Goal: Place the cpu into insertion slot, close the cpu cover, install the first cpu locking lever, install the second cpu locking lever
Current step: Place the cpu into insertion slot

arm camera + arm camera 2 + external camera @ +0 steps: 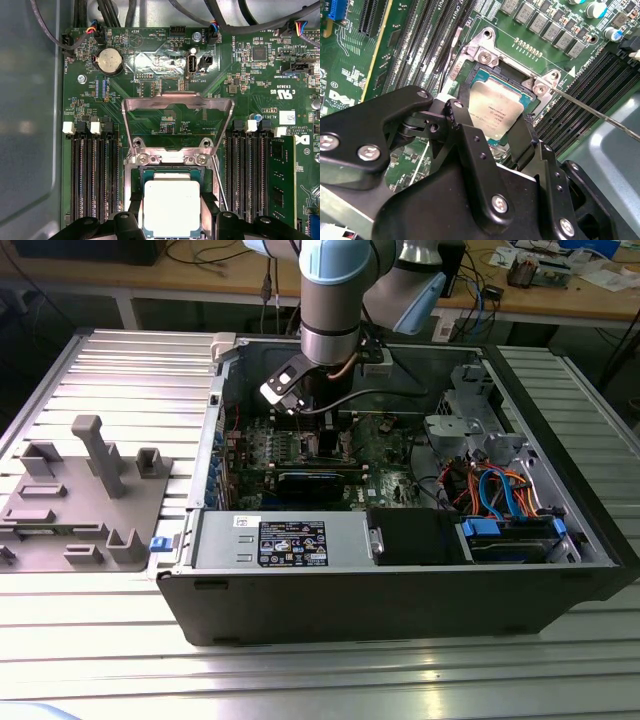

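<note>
Where the claw's black fingers (462, 102) reach down, the gripper (492, 117) stands closed on two opposite edges of the cpu (171, 206), with a finger against each side in both wrist views.

- The cpu (497, 110) has its silver top up and sits square over the insertion slot (171, 169). Whether it is fully seated or just above the slot cannot be told, since the fingers and gripper body hide its near edge.
- Fine print on the chip top is too small to make out.
- The cpu cover (177, 102) is a metal frame, tilted up and open beyond the slot.
- The locking lever (600, 114) is a thin steel rod, unlatched and slanting away from the socket corner. Its far end is cut off.
- The motherboard (150, 55) is green, with memory slots (92, 175) on both sides of the socket, a coin cell (109, 61) and a white sticker (287, 117).
- The computer case (400, 585) is open and carries a printed label (292, 543), which is illegible.
- The arm (330, 290) enters the case from above, and its upper part is cropped.
</note>
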